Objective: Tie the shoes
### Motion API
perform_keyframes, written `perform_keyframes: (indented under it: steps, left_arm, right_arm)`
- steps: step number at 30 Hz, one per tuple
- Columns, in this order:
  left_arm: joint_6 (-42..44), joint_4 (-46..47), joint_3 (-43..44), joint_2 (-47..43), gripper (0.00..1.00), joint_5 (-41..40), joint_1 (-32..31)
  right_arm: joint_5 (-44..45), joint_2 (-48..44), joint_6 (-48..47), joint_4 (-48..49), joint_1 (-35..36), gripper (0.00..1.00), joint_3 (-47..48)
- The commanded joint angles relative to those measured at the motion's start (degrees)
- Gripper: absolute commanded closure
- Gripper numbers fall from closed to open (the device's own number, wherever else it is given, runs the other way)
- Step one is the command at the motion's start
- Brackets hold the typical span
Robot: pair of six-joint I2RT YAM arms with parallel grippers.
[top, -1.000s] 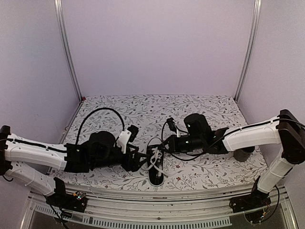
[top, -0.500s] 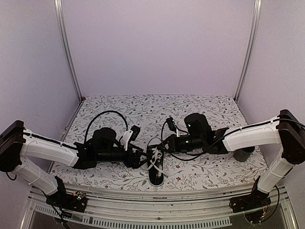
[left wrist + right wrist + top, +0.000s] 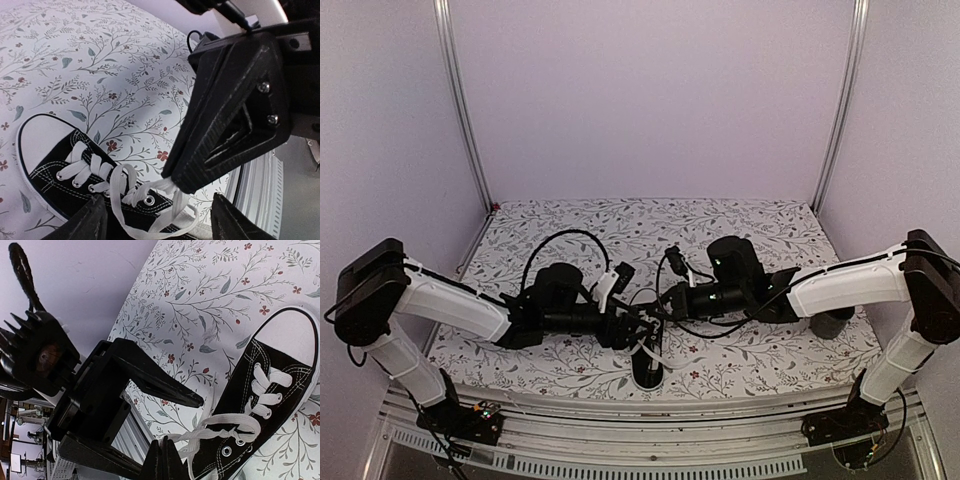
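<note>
Left claw [image 3: 160, 224] nearer edge-side sneaker [image 3: 55, 187], wide, empty; right claw [image 3: 163, 454] tight on lace [image 3: 226, 427].

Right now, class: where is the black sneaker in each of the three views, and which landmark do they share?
Top external: sneaker at bottom centre.
Left wrist: lower left, toe pointing up-left.
Right wrist: right side, toe pointing up-right.
Shared landmark: the floral cloth beneath it.

Floral tablecloth [image 3: 740, 225], pale lilac walls [image 3: 650, 90]

I work in a lab test booth: bare lilac walls [image 3: 650, 90], aluminium frame posts [image 3: 463, 110], floral-clothed desk [image 3: 740, 225], slotted metal rail [image 3: 670, 466].
</note>
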Motion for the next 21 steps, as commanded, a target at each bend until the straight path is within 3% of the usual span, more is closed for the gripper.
perform_keyframes:
  steps: [1,8,16,17,18,21]
  left_arm:
    - [2.2,2.2,2.0,1.7,0.35,1.9,1.0]
    - [3.0,2.0,3.5,2.7,0.6,2.1,1.0]
    - [2.5,3.3,2.4,1.9,1.0,-0.9,1.0]
    - [2.4,3.1,2.5,2.0,1.0,-0.9,1.0]
    - [2.3,3.0,2.6,2.1,1.0,-0.9,0.9]
    - [1.7,2.9,2.3,2.1,1.0,-1.7,0.9]
  right_arm:
    - [-1.5,-0.5,0.1,1.7,-0.2,0.98,-0.4]
    - [-2.0,-0.1,0.3,1.6,-0.2,0.98,-0.5]
    - [-0.9,-0.2,0.3,1.5,-0.2,0.98,-0.8]
    - [-0.7,-0.2,0.3,1.4,-0.2,0.97,-0.9]
    - [-0.3,-0.4,0.2,1.2,-0.2,0.92,-0.9]
    - [1.9,-2.6,-0.1,0.3,-0.2,0.62,-2.5]
